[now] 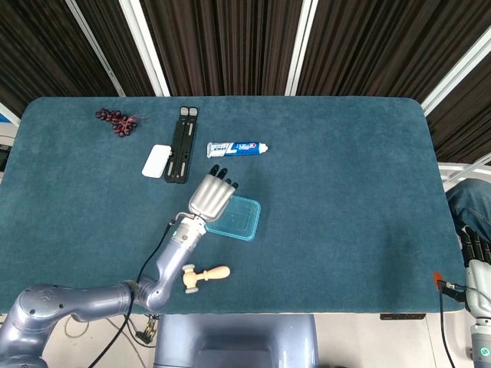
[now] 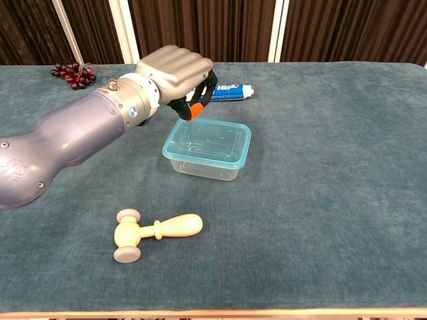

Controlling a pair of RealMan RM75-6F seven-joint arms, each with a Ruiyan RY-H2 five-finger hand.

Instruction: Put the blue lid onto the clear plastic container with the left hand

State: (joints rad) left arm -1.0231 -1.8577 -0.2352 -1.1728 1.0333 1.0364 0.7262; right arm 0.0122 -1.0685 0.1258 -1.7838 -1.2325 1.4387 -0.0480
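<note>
1. The table (image 1: 345, 192) has a dark teal cloth; its near edge is visible in the head view.
2. The left hand (image 2: 175, 72) hangs above the far-left corner of the clear plastic container (image 2: 208, 148), not touching it. The fingers are curled downward and nothing is seen in them. In the head view the hand (image 1: 211, 195) hides that corner of the container (image 1: 236, 218).
3. The blue lid (image 2: 211, 139) sits on top of the container. Whether it is pressed fully closed I cannot tell.
4. The right hand (image 1: 477, 264) shows only at the lower right edge of the head view, off the table. It is partly cut off, so I cannot tell how the fingers lie.
5. A black folding stand (image 1: 182, 143) lies far left, with a white case (image 1: 156, 161) just beside it.
6. A wooden mallet (image 2: 152, 231) lies near the front edge.
7. A toothpaste tube (image 1: 237, 149) lies behind the container; in the chest view the hand covers part of it.
8. Dark grapes (image 1: 116, 120) lie at the far left corner.
</note>
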